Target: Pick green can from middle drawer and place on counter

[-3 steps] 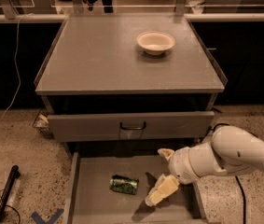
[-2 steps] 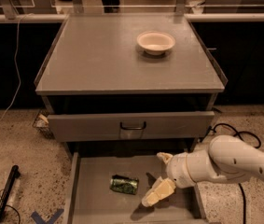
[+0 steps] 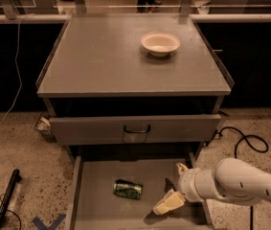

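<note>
The green can (image 3: 128, 189) lies on its side on the floor of the open middle drawer (image 3: 96, 176), left of centre. My gripper (image 3: 174, 186) is inside the drawer, just to the right of the can and apart from it. It is open and empty, with one pale finger (image 3: 168, 203) low and the other (image 3: 180, 168) higher up. My white arm (image 3: 240, 182) comes in from the right. The grey counter (image 3: 101, 56) is above the drawers.
A white bowl (image 3: 160, 43) stands on the counter at the back right. The upper drawer front with a dark handle (image 3: 136, 129) juts out above the open drawer. A black cable (image 3: 242, 139) lies on the floor at the right, and a dark rod (image 3: 5, 198) at the left.
My arm has sunk lower and the gripper has dropped slightly inside the drawer, still right of the can. The can has not moved.
</note>
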Available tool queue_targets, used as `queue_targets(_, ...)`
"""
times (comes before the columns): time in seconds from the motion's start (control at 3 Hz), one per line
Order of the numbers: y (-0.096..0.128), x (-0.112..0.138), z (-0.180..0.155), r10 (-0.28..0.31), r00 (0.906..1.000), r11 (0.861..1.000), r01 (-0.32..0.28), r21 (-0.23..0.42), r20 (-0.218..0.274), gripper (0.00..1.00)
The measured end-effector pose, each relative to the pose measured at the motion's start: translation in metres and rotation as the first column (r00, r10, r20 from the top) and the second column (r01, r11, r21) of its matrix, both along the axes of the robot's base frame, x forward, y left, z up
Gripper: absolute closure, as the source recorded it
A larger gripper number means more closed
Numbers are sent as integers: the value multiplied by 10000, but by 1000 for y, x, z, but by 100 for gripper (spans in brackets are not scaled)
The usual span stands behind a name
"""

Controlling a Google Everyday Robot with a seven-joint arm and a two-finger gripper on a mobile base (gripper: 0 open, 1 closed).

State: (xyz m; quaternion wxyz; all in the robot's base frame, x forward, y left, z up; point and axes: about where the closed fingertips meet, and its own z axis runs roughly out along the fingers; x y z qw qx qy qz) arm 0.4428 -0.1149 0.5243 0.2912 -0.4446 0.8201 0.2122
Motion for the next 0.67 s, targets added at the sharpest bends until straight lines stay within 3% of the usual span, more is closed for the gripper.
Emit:
queue_targets(0.33,0,0,0,1,10000,10000,-1,0,0,0)
queue_targets(0.67,14,4,-10,295,9994,9995,-296,85,156,0)
